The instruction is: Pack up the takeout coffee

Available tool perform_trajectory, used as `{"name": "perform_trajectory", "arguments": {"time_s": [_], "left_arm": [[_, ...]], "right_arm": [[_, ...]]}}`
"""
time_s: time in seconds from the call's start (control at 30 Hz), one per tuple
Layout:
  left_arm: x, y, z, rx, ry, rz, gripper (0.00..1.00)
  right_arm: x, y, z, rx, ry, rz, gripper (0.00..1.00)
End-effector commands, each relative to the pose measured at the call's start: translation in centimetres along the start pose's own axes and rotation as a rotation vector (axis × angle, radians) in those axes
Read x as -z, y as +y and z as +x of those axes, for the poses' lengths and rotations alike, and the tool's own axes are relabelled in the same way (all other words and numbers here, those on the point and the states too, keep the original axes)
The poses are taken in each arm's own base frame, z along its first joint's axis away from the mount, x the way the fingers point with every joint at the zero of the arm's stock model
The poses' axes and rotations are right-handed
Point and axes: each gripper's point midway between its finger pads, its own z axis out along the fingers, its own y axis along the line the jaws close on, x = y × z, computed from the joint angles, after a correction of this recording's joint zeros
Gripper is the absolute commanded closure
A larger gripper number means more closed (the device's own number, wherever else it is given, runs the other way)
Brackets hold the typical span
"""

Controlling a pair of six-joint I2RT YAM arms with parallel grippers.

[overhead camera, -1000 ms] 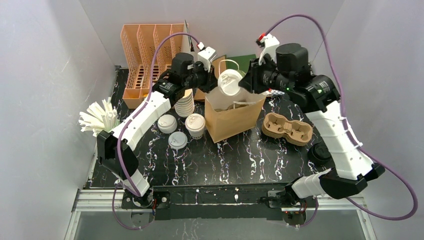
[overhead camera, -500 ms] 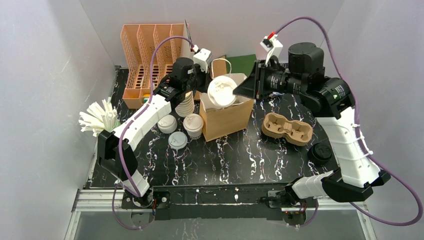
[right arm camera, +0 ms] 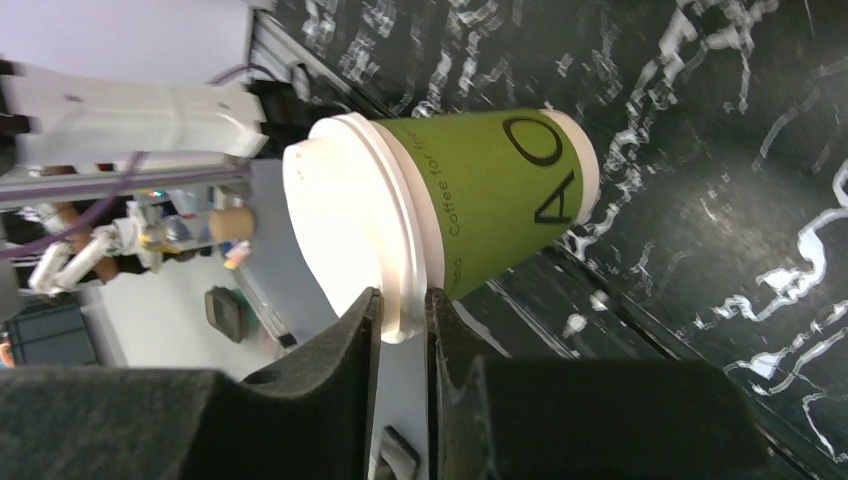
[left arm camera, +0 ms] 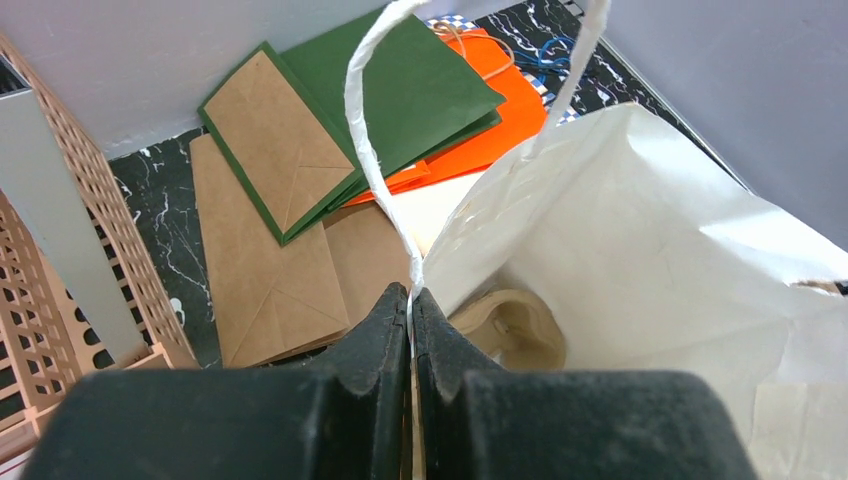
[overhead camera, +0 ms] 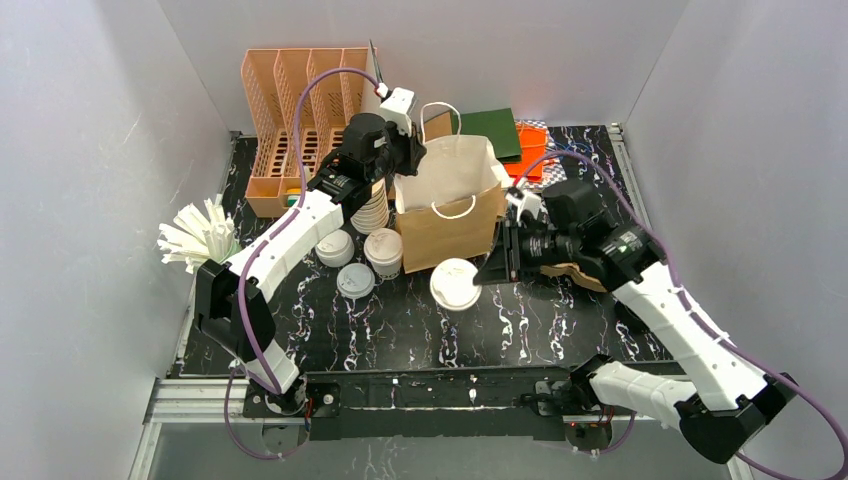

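Observation:
My right gripper (right arm camera: 402, 300) is shut on the white lid rim (right arm camera: 345, 230) of a green takeout coffee cup (right arm camera: 500, 190). In the top view that cup (overhead camera: 455, 284) is upright and well above the table, just in front of the brown paper bag (overhead camera: 450, 225), with the right gripper (overhead camera: 483, 277) at its right side. My left gripper (left arm camera: 411, 295) is shut on the bag's white handle (left arm camera: 365, 150) at the rim, and the bag's white inside (left arm camera: 650, 250) shows. Two more lidded coffee cups (overhead camera: 383, 250) (overhead camera: 334, 247) stand left of the bag.
A stack of lidless cups (overhead camera: 370, 210) stands by the left gripper (overhead camera: 405, 150). A loose lid (overhead camera: 355, 281) lies near the cups. An orange rack (overhead camera: 290, 100) is at the back left, white straws (overhead camera: 200, 235) at the left, flat green and orange bags (overhead camera: 505, 130) behind. A cardboard carrier (overhead camera: 575, 270) sits under the right arm.
My right arm has come down from above the bag's mouth to a place well above the table in front of the bag, with the cup in its grip. The bag's rim has been pulled back.

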Motion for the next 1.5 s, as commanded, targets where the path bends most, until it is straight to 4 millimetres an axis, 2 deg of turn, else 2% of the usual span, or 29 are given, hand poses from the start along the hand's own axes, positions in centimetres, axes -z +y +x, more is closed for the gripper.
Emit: {"name": "perform_trajectory", "arguments": {"time_s": [0.0,0.03,0.17,0.23,0.47,0.5,0.53,0.57,0.7,0.87,0.9,0.97,1.07,1.3,1.47], "left_arm": [[0.8,0.2,-4.0,0.007,-0.122,-0.035,0.98],[0.8,0.2,-4.0,0.007,-0.123,-0.038,0.98],[0.5,-0.2,-3.6,0.024,-0.113,-0.018,0.97],[0.3,-0.5,-3.3,0.035,-0.111,-0.007,0.98],[0.0,-1.3,-3.0,0.02,-0.104,0.016,0.98],[-0.1,-1.4,-3.1,0.019,-0.104,0.02,0.98],[-0.1,-1.5,-3.2,0.019,-0.105,0.022,0.98],[-0.1,-1.6,-3.2,0.021,-0.104,0.026,0.98],[0.0,-1.9,-3.1,0.011,-0.096,0.032,0.97],[0.1,-1.9,-3.4,-0.003,-0.099,0.028,0.97],[0.1,-1.9,-3.5,-0.005,-0.099,0.028,0.97],[0.1,-1.8,-3.7,-0.01,-0.1,0.026,0.97],[0.2,-1.8,-3.9,-0.017,-0.101,0.021,0.97],[0.7,-1.6,-4.1,-0.023,-0.108,0.006,0.95],[0.9,-1.4,-4.0,-0.021,-0.11,-0.001,0.95]], "right_arm": [[-2.9,-3.1,0.5,0.068,-0.048,-0.009,0.99],[-3.7,-4.3,1.0,0.075,-0.046,0.0,0.99],[-6.5,-6.7,1.3,0.134,-0.082,-0.038,0.99],[-7.9,-8.0,2.1,0.133,-0.058,-0.04,0.99],[-9.9,-10.0,2.7,0.159,-0.021,-0.06,0.97],[-10.0,-10.3,2.6,0.152,-0.024,-0.046,0.88],[-10.0,-10.8,2.6,0.144,-0.029,-0.022,0.75],[-10.0,-11.4,2.7,0.133,-0.028,0.01,0.67],[-9.8,-13.3,2.8,0.119,-0.054,0.106,0.51],[-9.5,-14.3,2.9,0.107,-0.056,0.167,0.48],[-9.4,-14.5,2.9,0.106,-0.06,0.181,0.42],[-8.9,-14.8,2.7,0.104,-0.076,0.214,0.24],[-7.3,-14.5,1.6,0.122,-0.129,0.267,0.03],[-4.4,-15.0,-0.3,0.063,-0.222,0.421,0.02],[-2.5,-14.2,-2.7,0.028,-0.33,0.479,0.02]]}}
